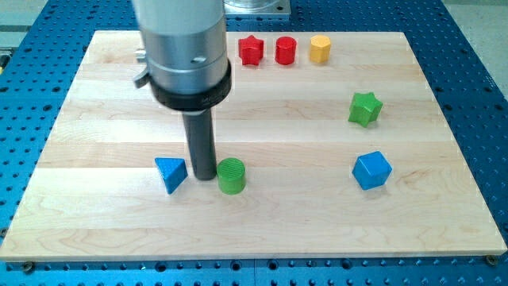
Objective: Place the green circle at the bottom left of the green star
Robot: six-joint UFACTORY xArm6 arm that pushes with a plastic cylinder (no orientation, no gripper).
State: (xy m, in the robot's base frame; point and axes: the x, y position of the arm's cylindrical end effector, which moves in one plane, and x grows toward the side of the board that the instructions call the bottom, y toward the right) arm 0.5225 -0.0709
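in the camera view a pale wooden board lies on a blue perforated table. the arm comes down from the view's top as a wide grey cylinder with a black collar, ending in a dark rod. my tip rests on the board in the lower middle, between the blue triangle on its left and the green circle on its right; it sits just beside the circle's left edge, touching or all but touching, i cannot tell which. the triangle stands a little apart from the tip. there are no fingers on this arm, only the bare rod, so nothing is grasped or clenched. the green star is well apart from the circle, toward the view's right and higher up. below the star, on the right, sits the blue cube. along the top edge stand three blocks in a row: a red star, a red cylinder and a yellow block, the last looking hexagonal.
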